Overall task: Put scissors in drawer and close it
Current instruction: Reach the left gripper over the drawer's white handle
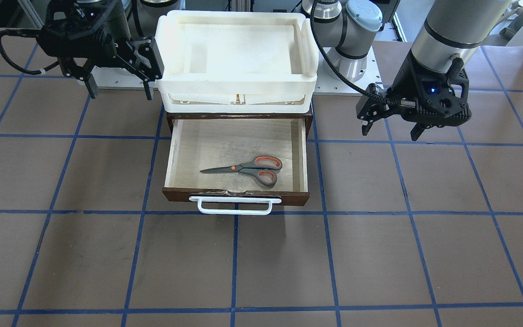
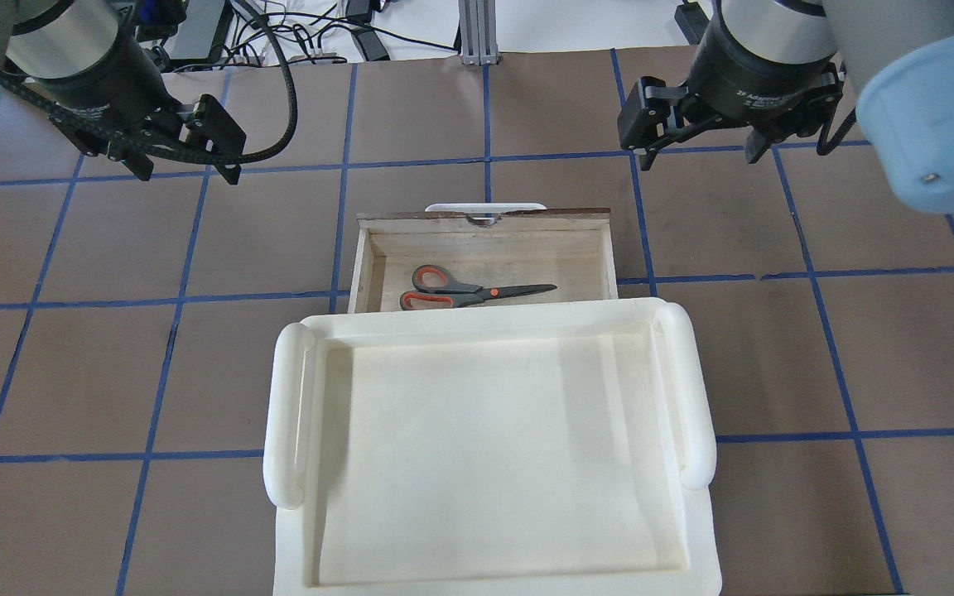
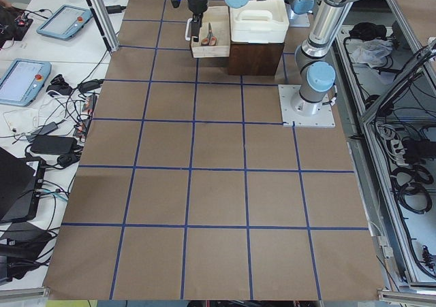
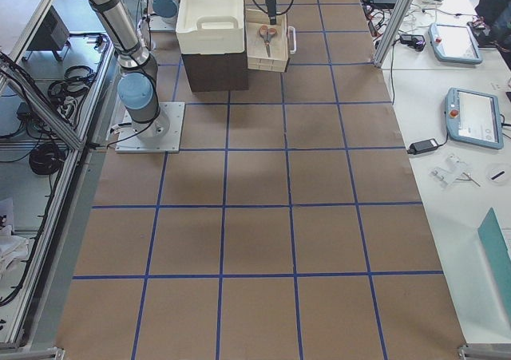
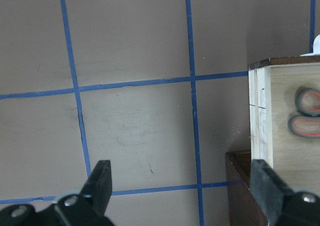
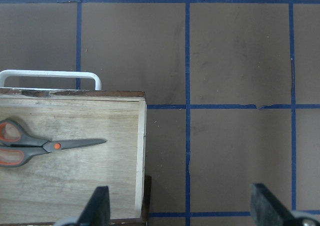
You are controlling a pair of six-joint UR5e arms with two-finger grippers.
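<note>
The scissors lie flat in the open drawer. The left fingers and right fingers are spread, holding nothing. The stiff drawer looks light; push its white handle.

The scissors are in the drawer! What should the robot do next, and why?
Probably bring the left arm over to the white handle on the drawer, ready to push it shut. The scissors already lie flat inside, the drawer is pulled out, and both arms' jaws are open and empty, off to the sides.
</note>
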